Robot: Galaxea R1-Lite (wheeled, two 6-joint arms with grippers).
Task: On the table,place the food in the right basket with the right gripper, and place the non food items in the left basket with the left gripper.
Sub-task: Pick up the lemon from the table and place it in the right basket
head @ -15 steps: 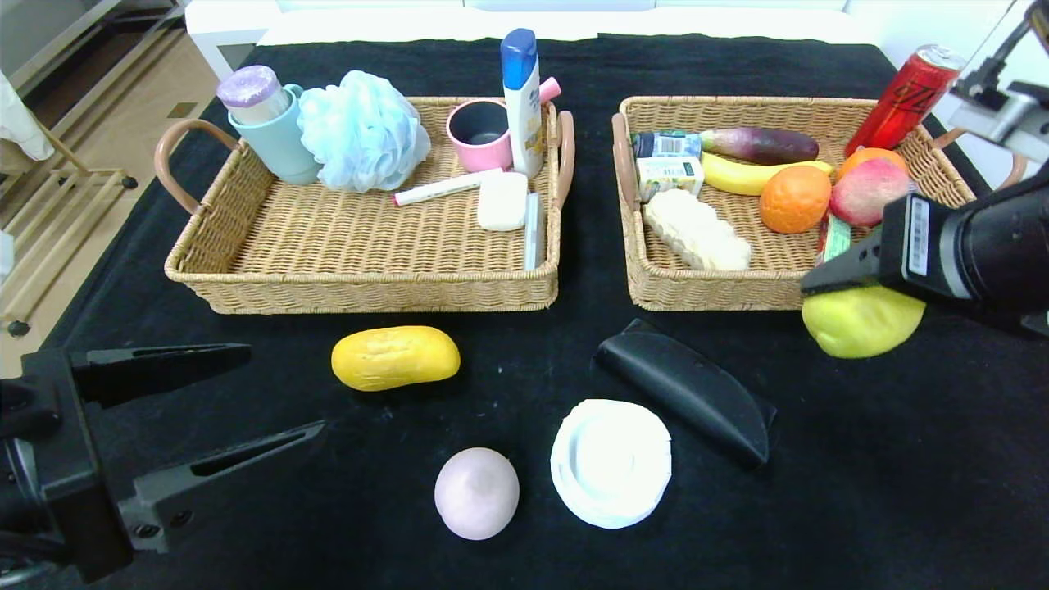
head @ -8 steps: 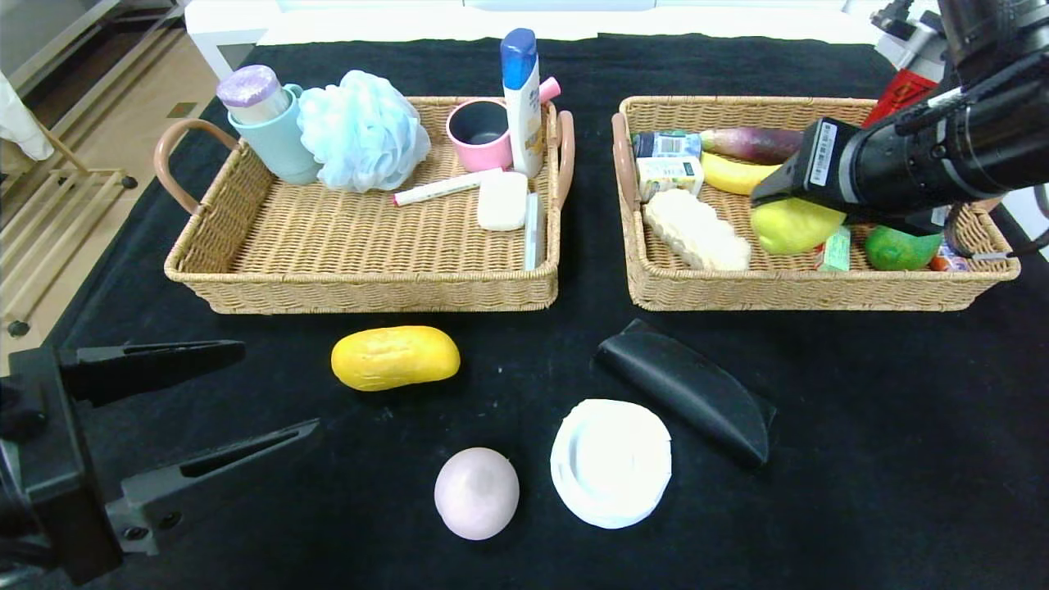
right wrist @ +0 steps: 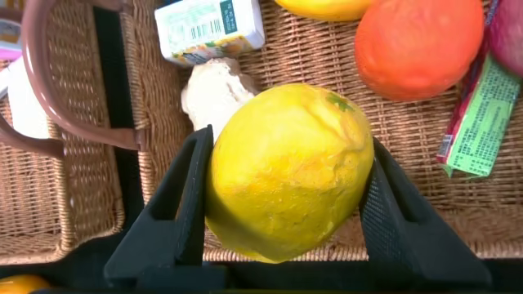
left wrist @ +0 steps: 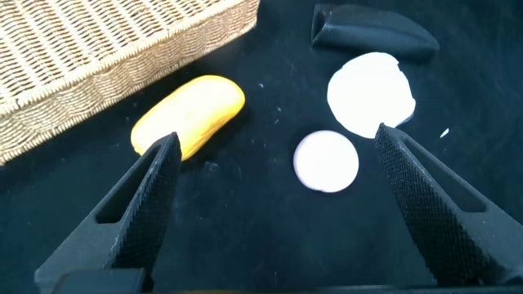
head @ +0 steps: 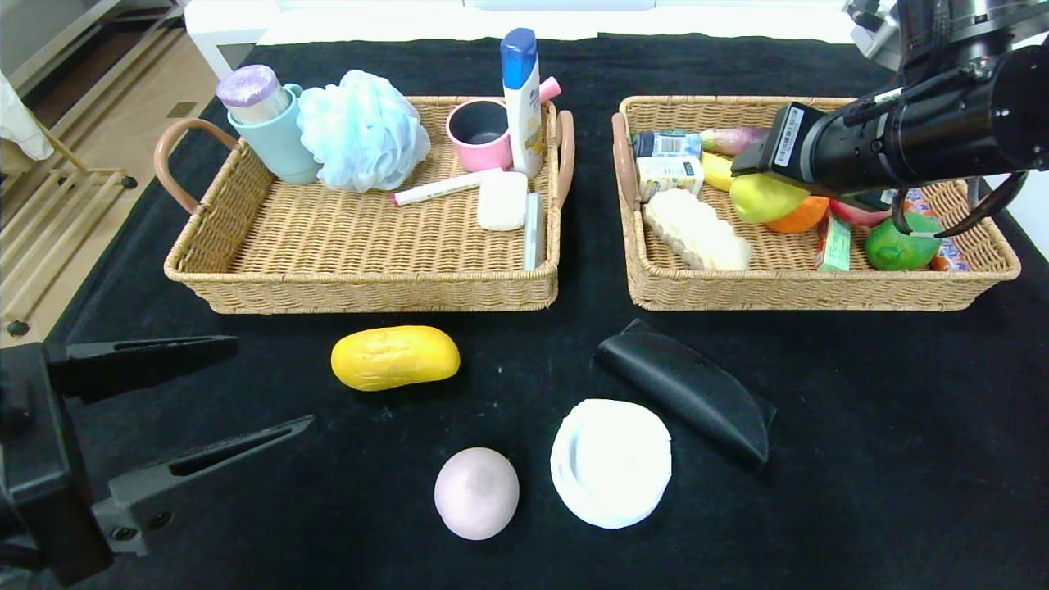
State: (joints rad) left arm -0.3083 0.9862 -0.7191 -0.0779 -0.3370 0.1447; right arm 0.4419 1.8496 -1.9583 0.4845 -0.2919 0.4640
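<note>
My right gripper is shut on the yellow-green lemon-like ball and holds it above the middle of the right basket; in the right wrist view the ball fills the space between the fingers. On the black table lie the yellow loaf, the pale pinkish-grey bun, the white ridged tub and the black half-moon pouch. My left gripper is open and empty at the front left, left of the loaf. The left basket stands at the back left. The striped roll is out of view.
The left basket holds a teal cup, a blue bath puff, a pink mug, a shampoo bottle, a marker and soap. The right basket holds an orange, a pale ridged bread, a green fruit and cartons.
My right gripper has carried the lemon-like ball through the air from the right basket's front right and leftward over its middle. The left gripper has stayed in place.
</note>
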